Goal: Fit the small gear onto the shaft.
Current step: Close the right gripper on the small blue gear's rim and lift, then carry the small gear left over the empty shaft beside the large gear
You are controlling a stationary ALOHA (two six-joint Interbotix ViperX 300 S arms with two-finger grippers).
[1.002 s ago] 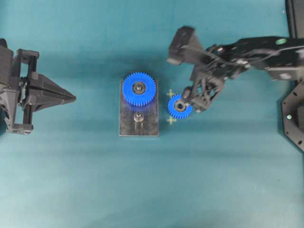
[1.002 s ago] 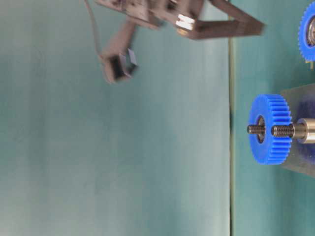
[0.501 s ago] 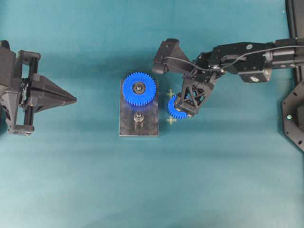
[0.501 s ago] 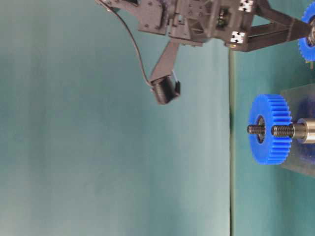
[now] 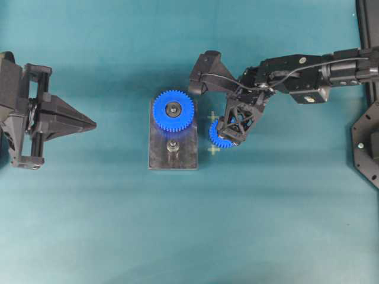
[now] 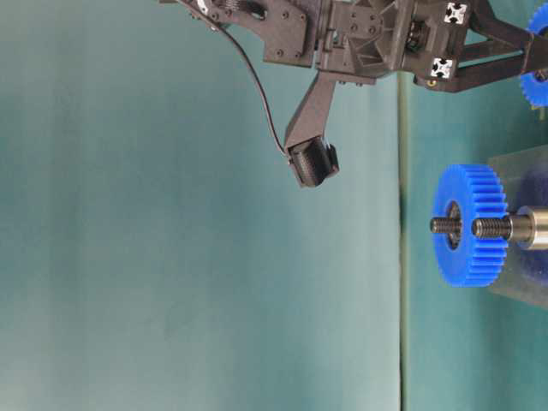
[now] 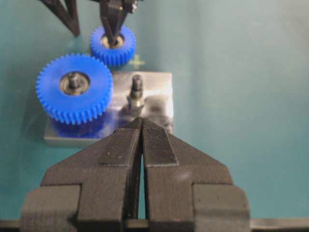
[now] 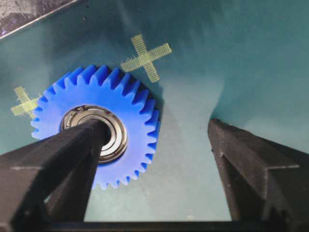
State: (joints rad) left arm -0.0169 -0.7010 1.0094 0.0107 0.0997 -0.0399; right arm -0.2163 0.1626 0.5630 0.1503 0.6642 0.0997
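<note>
The small gear (image 5: 217,141) (image 8: 126,94) lies flat on the teal mat just right of the grey plate (image 5: 159,160). My right gripper (image 5: 231,134) (image 8: 157,131) is open and down over it. One finger (image 8: 72,150) has its tip in the gear's metal hub. The other finger (image 8: 241,159) stands on the mat, well apart from the teeth. The shaft (image 5: 172,146) (image 7: 136,92) stands bare on the plate. My left gripper (image 5: 93,123) (image 7: 142,122) is shut and empty, far left of the plate and pointing at it.
A larger blue gear (image 5: 173,110) (image 7: 74,94) (image 6: 469,224) sits on its own peg on the plate's far end, close beside the shaft. Two yellow cross marks (image 5: 213,149) (image 8: 147,55) flank the small gear on the mat.
My right arm has come down over the small gear, one fingertip now in its hub. The gear, plate and left arm have not moved.
</note>
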